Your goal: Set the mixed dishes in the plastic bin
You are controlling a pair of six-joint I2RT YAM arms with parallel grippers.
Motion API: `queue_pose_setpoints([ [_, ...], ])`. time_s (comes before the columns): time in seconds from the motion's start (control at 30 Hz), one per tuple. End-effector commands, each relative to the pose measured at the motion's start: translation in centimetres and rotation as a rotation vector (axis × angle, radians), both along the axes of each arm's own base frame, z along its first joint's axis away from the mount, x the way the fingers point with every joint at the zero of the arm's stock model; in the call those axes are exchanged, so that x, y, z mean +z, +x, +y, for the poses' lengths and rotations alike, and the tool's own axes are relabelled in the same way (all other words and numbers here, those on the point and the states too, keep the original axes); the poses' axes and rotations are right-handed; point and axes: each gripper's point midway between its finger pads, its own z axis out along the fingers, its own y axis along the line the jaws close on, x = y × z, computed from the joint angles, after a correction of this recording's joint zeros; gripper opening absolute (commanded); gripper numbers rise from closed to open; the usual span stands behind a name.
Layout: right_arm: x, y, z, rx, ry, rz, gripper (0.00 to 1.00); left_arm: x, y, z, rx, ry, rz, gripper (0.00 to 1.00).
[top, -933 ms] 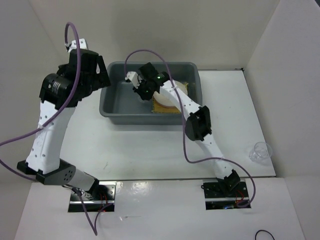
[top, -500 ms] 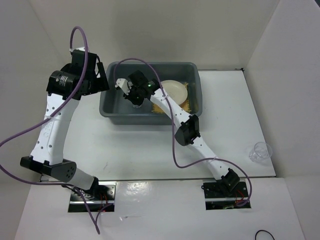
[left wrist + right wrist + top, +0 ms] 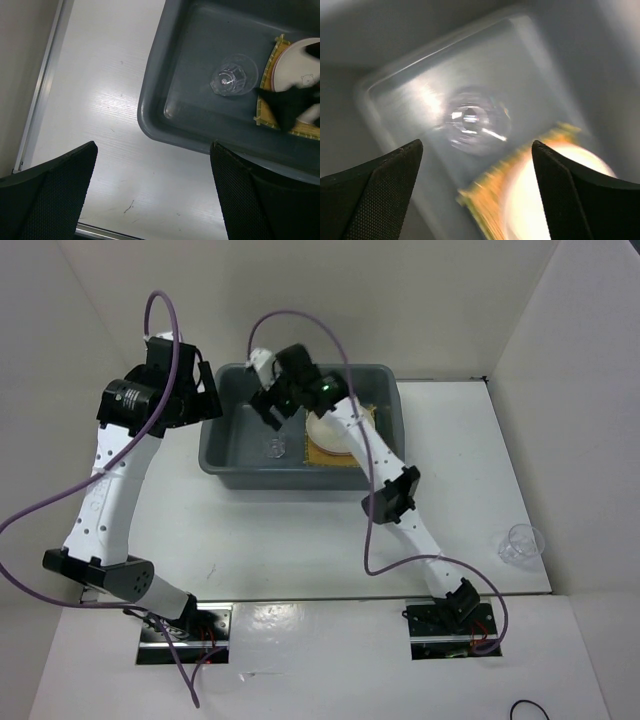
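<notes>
Top external view. Right gripper (image 3: 272,415): jaws now sprung wide and lifted off the clear cup (image 3: 277,448) they pinched half a second ago. The cup stands upright on the plastic bin (image 3: 225,460) floor. Cream-white plate (image 3: 335,430) lies on the bamboo mat (image 3: 335,460) in the same bin. Left gripper (image 3: 152,147): splayed, empty, above the bin's left rim. Second cup (image 3: 520,543) waits on the table, probably next.

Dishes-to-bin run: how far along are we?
Done: bamboo mat, cream plate on it and a clear glass sit in the grey bin. In hand: nothing; left gripper and right gripper are open, the right above the glass. Left: a clear cup on the table, right side.
</notes>
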Motion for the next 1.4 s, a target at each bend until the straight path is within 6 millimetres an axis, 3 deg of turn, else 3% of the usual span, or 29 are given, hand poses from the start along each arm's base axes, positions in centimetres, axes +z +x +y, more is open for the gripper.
queue_pose_setpoints([
  [0.0,15.4,5.4,-14.2,-0.421,0.195,-0.213,0.94,1.7,0.4,0.1,0.003,-0.013,-0.062,0.99],
  [0.07,15.3,5.7,-21.0,-0.589,0.123,-0.182,0.95,1.8,0.3,0.2,-0.006,-0.004,-0.067,0.99],
  [0.1,15.4,6.7,-26.9,-0.703,0.09,-0.176,0.95,2.3,0.2,-0.1,-0.019,-0.021,-0.088,0.99],
  [0.13,13.4,6.8,-29.5,-0.739,0.046,-0.107,0.95,1.7,0.2,-0.4,-0.041,-0.02,-0.068,0.99],
  [0.17,15.3,5.2,-31.9,-0.753,0.079,-0.094,0.95,2.0,0.2,-0.4,-0.041,-0.024,-0.083,0.99],
  [0.2,15.0,4.7,-35.9,-0.816,0.07,-0.061,0.95,1.7,0.4,-0.6,-0.048,-0.03,-0.083,0.99],
  [0.23,11.4,3.8,-37.4,-0.831,0.006,0.053,0.95,1.3,0.5,-0.6,-0.048,-0.029,-0.08,0.99],
  [0.27,12.6,1.7,-38.9,-0.85,0.0,0.05,0.95,1.0,0.6,-0.7,-0.048,-0.028,-0.077,0.99],
  [0.3,11.6,0.8,-41.2,-0.887,-0.025,0.08,0.95,0.7,0.6,-0.9,-0.049,-0.042,-0.069,0.99],
  [0.33,7.4,-0.7,-42.4,-0.911,-0.081,0.196,0.95,0.9,0.9,-0.8,-0.048,-0.052,-0.082,0.99],
  [0.37,8.7,-2.0,-43.1,-0.917,-0.041,0.167,0.95,0.8,1.2,-1.2,-0.043,-0.079,-0.092,0.99],
  [0.4,5.1,-3.9,-45.4,-0.968,-0.075,0.258,0.95,0.8,1.2,-1.4,-0.051,-0.085,-0.09,0.99],
  [0.47,4.0,-5.4,-47.1,-1.013,-0.074,0.252,0.95,1.2,1.6,-2.3,-0.08,-0.129,-0.11,0.99],
  [0.5,2.4,-8.0,-47.9,-1.044,-0.105,0.287,0.95,1.2,1.6,-2.6,-0.081,-0.149,-0.11,0.99],
  [0.57,0.7,-10.5,-50.0,-1.095,-0.136,0.326,0.95,0.5,2.0,-3.5,-0.095,-0.184,-0.087,0.99],
  [0.67,-4.8,-15.8,-52.2,-1.175,-0.244,0.438,0.95,-0.4,2.4,-4.5,-0.129,-0.21,-0.05,0.99],
  [0.77,-7.6,-19.6,-54.4,-1.263,-0.276,0.518,0.95,-0.2,2.9,-5.2,-0.154,-0.23,-0.037,0.99],
  [0.83,-7.8,-21.3,-55.7,-1.313,-0.286,0.521,0.95,-0.7,3.4,-5.4,-0.177,-0.211,-0.006,0.99],
  [0.87,-9.0,-22.2,-55.4,-1.305,-0.299,0.562,0.95,-0.7,3.8,-5.5,-0.182,-0.202,0.003,0.99],
  [0.97,-10.0,-23.7,-55.4,-1.298,-0.33,0.582,0.95,-0.7,4.6,-6.0,-0.202,-0.206,0.006,0.99],
  [1.07,-9.5,-23.7,-55.4,-1.292,-0.332,0.56,0.95,-1.1,5.5,-6.8,-0.227,-0.227,0.019,0.99],
  [1.17,-9.8,-24.5,-55.4,-1.264,-0.37,0.585,0.95,-0.1,6.1,-7.2,-0.24,-0.24,-0.007,0.99],
  [1.37,-9.6,-25.4,-55.3,-1.253,-0.392,0.608,0.95,-0.5,5.3,-6.9,-0.232,-0.231,0.009,0.99],
])
